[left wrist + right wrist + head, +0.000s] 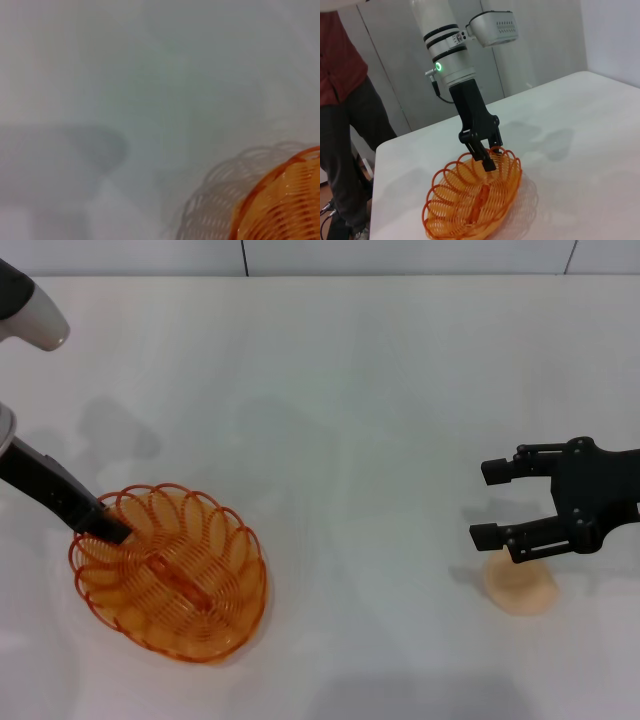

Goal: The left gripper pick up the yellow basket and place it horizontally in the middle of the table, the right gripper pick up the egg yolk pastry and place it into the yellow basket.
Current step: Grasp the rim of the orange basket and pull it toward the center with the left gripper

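The yellow basket (170, 575) lies on the white table (350, 390) at the front left. My left gripper (108, 528) reaches down to the basket's far-left rim, and its fingers are closing over the wire loops there. The right wrist view shows the same gripper closing on the basket (470, 200), which looks slightly raised at that end. A corner of the basket shows in the left wrist view (285, 200). My right gripper (487, 503) is open and empty, hovering just above and behind the egg yolk pastry (520, 585), which rests on the table at the front right.
The table's back edge meets a grey wall (400, 255). A person in a red top (340, 100) stands beyond the table's left side in the right wrist view. Bare tabletop lies between the basket and the pastry.
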Action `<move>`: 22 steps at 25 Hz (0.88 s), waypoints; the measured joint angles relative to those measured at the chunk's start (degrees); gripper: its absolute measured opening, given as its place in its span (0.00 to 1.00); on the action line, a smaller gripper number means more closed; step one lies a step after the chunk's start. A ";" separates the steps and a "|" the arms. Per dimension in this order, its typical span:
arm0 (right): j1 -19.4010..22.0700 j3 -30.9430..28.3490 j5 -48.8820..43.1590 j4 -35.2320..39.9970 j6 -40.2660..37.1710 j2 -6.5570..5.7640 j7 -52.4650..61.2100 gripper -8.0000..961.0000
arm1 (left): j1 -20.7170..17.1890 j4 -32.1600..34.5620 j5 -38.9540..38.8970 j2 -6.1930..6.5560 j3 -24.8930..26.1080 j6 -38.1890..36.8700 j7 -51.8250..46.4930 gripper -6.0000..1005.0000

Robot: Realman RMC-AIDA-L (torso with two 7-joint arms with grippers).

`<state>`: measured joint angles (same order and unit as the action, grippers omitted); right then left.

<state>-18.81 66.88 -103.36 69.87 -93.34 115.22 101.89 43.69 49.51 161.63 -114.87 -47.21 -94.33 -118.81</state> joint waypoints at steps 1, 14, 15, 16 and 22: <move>0.00 -0.02 0.00 0.00 0.00 0.00 0.01 0.88 | 0.02 -0.03 0.01 -0.02 -0.04 0.12 -0.14 0.39; -0.06 -0.17 0.00 0.19 0.04 0.00 -0.01 0.88 | 0.61 -0.91 0.74 0.17 -0.24 1.85 -1.78 0.19; -0.06 -0.17 0.00 0.25 0.03 0.00 0.00 0.88 | 0.62 -0.94 0.74 0.17 -0.36 1.87 -1.71 0.18; -0.07 -0.17 0.00 0.31 0.02 0.00 0.00 0.88 | 0.62 -0.95 0.73 0.14 -0.46 1.90 -1.67 0.17; -0.09 -0.17 0.00 0.42 0.00 0.00 0.03 0.88 | 0.86 -0.61 0.33 0.20 -0.74 1.73 -1.69 0.12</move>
<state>-18.90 66.71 -103.36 70.30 -93.34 115.22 101.93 44.54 48.89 161.96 -114.68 -47.95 -92.60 -120.50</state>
